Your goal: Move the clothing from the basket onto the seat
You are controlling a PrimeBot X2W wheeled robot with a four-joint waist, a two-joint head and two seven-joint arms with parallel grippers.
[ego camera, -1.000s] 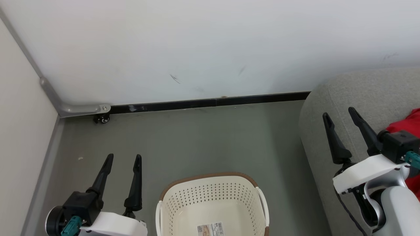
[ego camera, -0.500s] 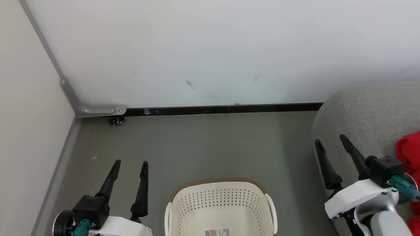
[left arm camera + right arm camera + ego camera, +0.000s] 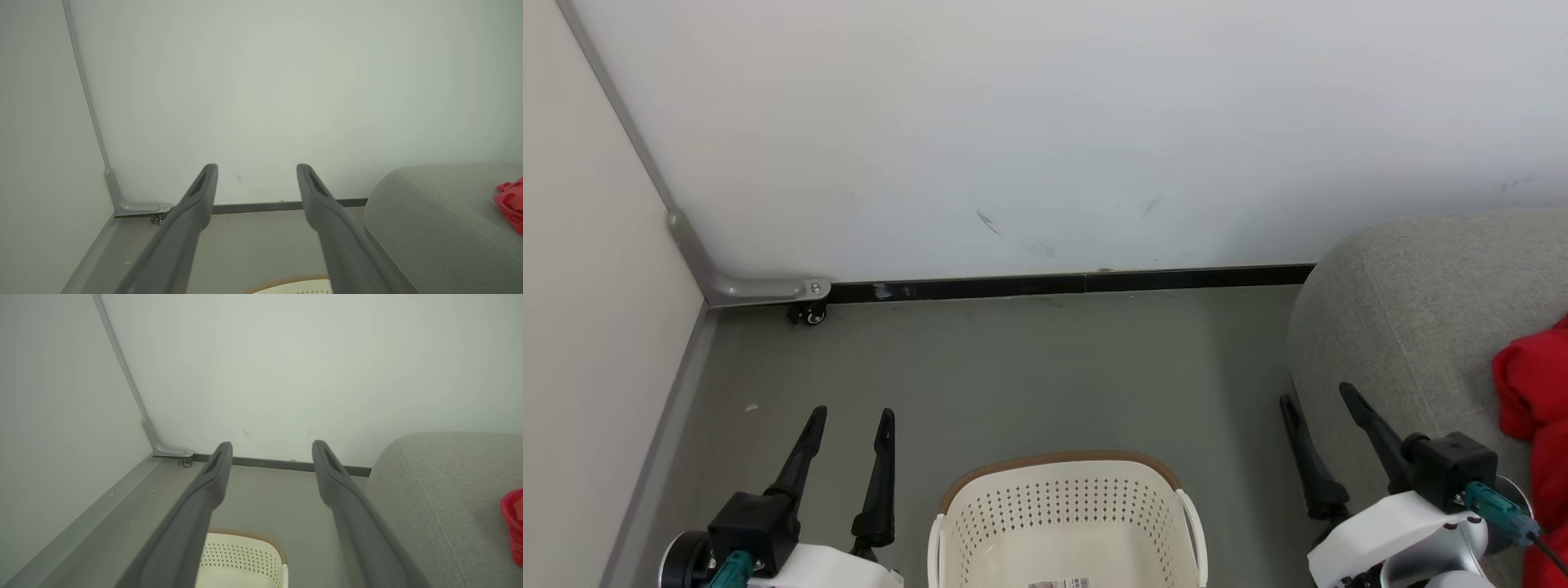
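Grey woven fabric covers the seat (image 3: pixel 1405 327), the biggest thing here, padded, with rounded edges. It should give a little under a load and its weave should keep cloth from sliding off.

On the smooth grey floor (image 3: pixel 1013 367), just beside the seat's rounded side, stands the basket (image 3: pixel 1054 506). It is cream plastic with rows of small holes in its curved wall, a brown rim and a pale handle on each side. I judge it stiff and light, easy to nudge by accident. The part of its bottom in view is bare apart from a sticker (image 3: pixel 1058 583).

Bright red clothing (image 3: pixel 1531 392) lies crumpled on top of the seat, well in from the edge that faces the basket, so this part of the task looks done (any lettering is folded out of sight). It looks soft, limp and light. It would drape rather than hold a shape, so a raised fold or bunched ridge is the place to pinch, not a flat spread.

Both claws are hard, dark and tapered. The left gripper (image 3: pixel 854 414) hangs over the floor beside the basket's left handle, fingers apart and empty. The right gripper (image 3: pixel 1316 394) hovers at the seat's near edge, fingers likewise spread, holding nothing and apart from the clothing.
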